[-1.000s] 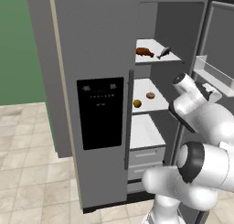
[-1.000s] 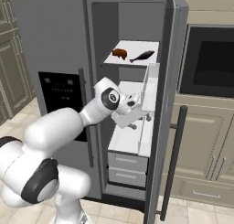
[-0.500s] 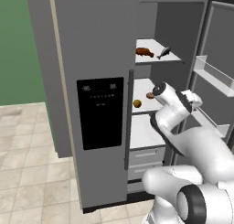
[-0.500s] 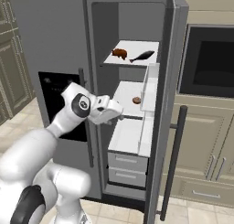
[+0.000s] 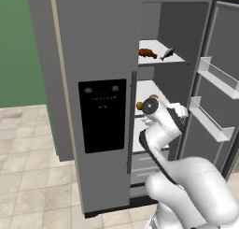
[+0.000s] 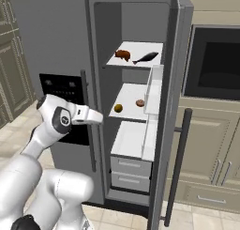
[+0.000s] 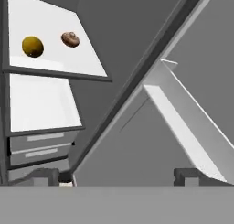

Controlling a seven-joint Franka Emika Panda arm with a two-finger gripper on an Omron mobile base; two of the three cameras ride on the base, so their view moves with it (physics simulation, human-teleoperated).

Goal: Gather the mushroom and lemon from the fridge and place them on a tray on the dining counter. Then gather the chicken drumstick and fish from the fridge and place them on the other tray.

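On the fridge's top shelf lie the brown chicken drumstick [image 6: 123,54] [image 5: 146,53] and the dark fish [image 6: 145,58] [image 5: 168,53]. One shelf down sit the yellow lemon [image 6: 118,108] [image 5: 139,105] [image 7: 33,45] and the brown mushroom [image 6: 139,103] [image 7: 70,39], with the lemon on the left. My gripper [image 6: 97,116] [image 5: 180,110] [image 7: 116,176] hangs open and empty in front of the fridge opening, short of the middle shelf. It is level with that shelf. The trays and the dining counter are out of view.
The right fridge door [image 5: 219,83] stands swung open, its white door bins [image 5: 212,76] jutting inward beside the arm. Below the shelves are a white crisper and two drawers [image 6: 131,167]. A wall oven [image 6: 213,65] and cabinets flank the fridge on the right.
The hand has swung left across the fridge opening. Its jaws have stayed open. The food has not moved.
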